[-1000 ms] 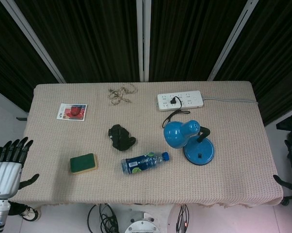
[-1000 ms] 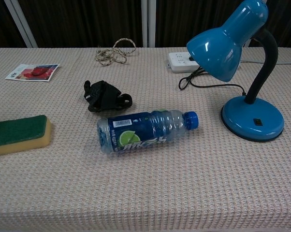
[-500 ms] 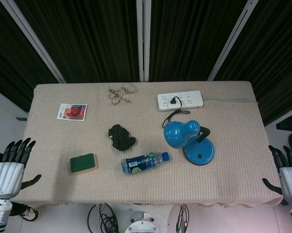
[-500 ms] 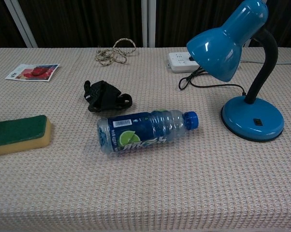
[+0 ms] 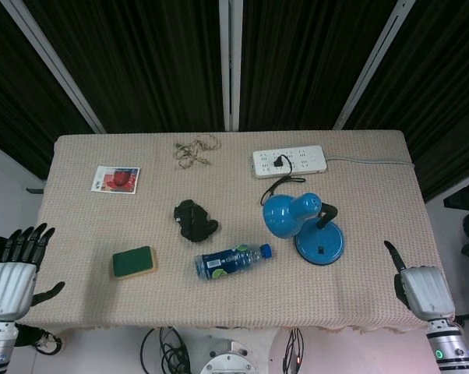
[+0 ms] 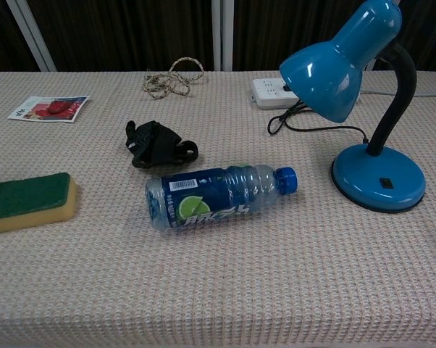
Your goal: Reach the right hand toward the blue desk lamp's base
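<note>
The blue desk lamp stands right of centre on the table, its round base [image 5: 320, 243] [image 6: 379, 177] flat on the cloth and its shade [image 5: 287, 214] [image 6: 334, 61] bent over to the left. My right hand [image 5: 423, 292] hovers over the table's front right corner, back of the hand up, one dark finger [image 5: 392, 257] pointing toward the far side. It holds nothing and is well short of the base, to its right and nearer the front. My left hand [image 5: 12, 269] hangs off the front left corner, fingers spread and empty. The chest view shows neither hand.
A water bottle [image 5: 230, 261] [image 6: 218, 194] lies left of the lamp base. A green sponge [image 5: 134, 262], a black lump [image 5: 194, 220], a power strip [image 5: 290, 160] with the lamp's cord, a rope coil [image 5: 195, 148] and a card [image 5: 115, 179] also lie on the table.
My right hand has come in from beyond the table's right edge and now sits over the front right corner. My left hand has dropped slightly. Nothing on the table has moved.
</note>
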`<move>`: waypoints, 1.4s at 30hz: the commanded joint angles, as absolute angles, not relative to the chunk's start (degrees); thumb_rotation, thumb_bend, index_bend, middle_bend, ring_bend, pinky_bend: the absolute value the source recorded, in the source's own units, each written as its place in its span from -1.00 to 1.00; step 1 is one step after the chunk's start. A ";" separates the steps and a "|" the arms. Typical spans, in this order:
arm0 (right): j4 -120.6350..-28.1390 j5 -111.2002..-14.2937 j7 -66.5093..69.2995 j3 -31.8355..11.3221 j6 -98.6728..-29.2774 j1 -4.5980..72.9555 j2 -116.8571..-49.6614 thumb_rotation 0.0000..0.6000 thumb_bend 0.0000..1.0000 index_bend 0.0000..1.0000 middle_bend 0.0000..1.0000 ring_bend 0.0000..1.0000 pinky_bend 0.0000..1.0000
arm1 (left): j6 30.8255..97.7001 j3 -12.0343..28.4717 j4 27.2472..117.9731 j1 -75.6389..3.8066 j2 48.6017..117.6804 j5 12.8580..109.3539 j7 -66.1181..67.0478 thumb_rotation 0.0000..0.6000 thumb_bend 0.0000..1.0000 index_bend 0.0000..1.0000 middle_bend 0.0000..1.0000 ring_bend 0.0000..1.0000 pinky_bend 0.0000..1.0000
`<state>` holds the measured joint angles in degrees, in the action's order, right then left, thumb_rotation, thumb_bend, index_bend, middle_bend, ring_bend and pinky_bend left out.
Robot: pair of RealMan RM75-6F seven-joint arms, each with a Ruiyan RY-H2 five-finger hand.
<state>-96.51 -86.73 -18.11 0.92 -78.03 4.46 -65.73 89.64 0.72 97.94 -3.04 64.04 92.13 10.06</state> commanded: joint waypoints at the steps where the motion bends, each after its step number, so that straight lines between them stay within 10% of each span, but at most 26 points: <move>1: -96.55 -86.08 -21.05 1.31 -74.81 6.12 -67.66 1.00 0.51 -1.00 0.96 0.74 0.52 | 89.54 0.74 97.83 -3.06 64.15 92.02 10.01 1.00 -0.99 -1.00 -1.00 -1.00 -1.00; 14: -97.68 -77.90 -26.70 0.43 -60.91 13.41 -72.58 1.00 0.51 -1.00 0.96 0.74 0.52 | 89.35 0.97 97.92 -3.14 63.44 91.48 9.42 1.00 -0.99 -1.00 -1.00 -1.00 -1.00; 42: -95.97 -71.71 -31.72 2.20 -58.49 17.86 -77.60 1.00 0.51 -1.00 0.96 0.74 0.52 | 89.33 0.82 98.65 -3.16 62.83 91.73 9.10 1.00 -0.99 -1.00 -1.00 -1.00 -1.00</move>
<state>-96.02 -71.73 -31.69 2.13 -58.43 17.90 -77.54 89.33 0.82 98.65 -3.17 62.83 91.73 9.09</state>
